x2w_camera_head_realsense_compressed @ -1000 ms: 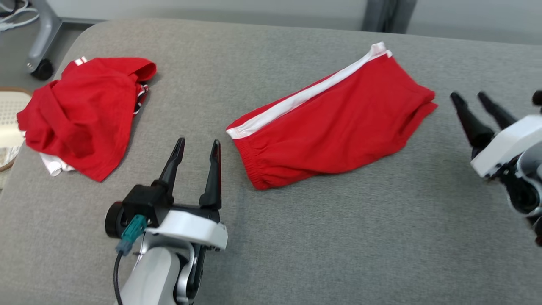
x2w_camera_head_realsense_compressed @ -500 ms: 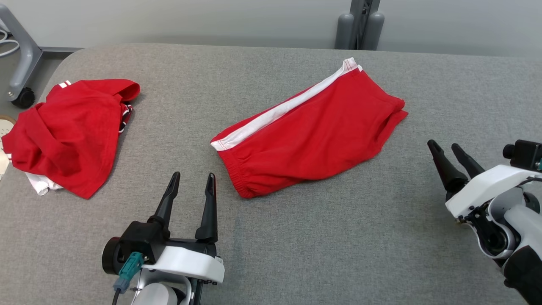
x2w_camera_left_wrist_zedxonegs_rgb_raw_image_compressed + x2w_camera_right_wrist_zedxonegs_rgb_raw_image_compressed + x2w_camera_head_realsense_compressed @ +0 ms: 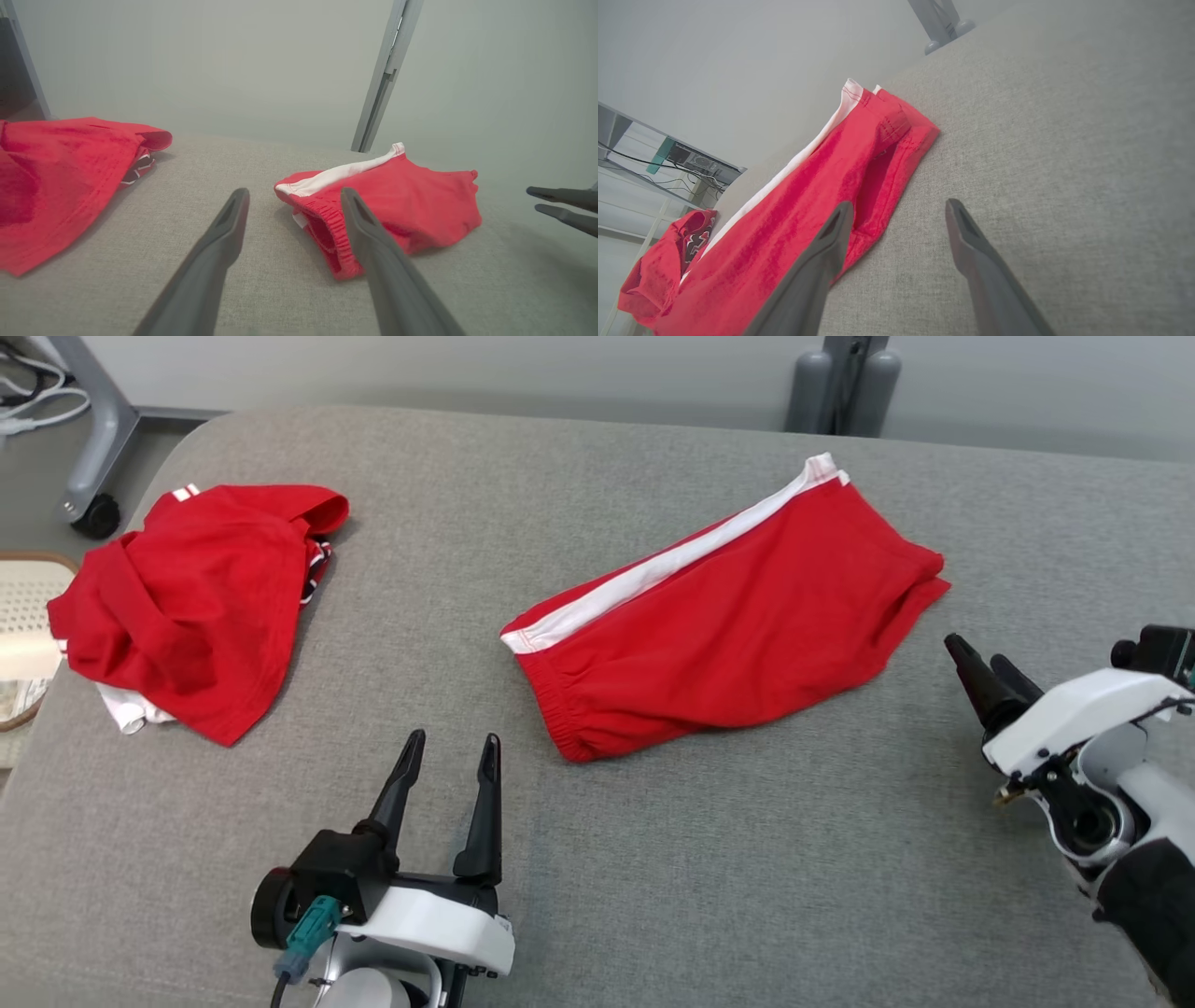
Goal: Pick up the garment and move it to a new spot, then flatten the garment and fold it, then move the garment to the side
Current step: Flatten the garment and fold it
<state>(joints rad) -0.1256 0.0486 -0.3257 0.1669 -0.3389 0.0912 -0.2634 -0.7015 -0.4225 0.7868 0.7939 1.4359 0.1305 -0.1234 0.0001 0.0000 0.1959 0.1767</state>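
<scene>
Red shorts [image 3: 738,625] w/ white side stripe lie on grey surface [image 3: 653,859]. L gripper [image 3: 454,737] near waistband, R gripper [image 3: 976,651] near hem; both jaws wide open, empty.

Grey tbl [image 3: 653,859]; caster [image 3: 95,516], basket [image 3: 28,593] off L edge.

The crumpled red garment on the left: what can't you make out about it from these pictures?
Crumpled red garment: what clothing it is; head view, its own folds hide the shape.
White cloth under it: head view, mostly covered by the red fabric.
Black-and-white patterned piece: head view, mostly tucked under the red fabric.
Left wrist view: the picture's left edge cuts the garment off.
</scene>
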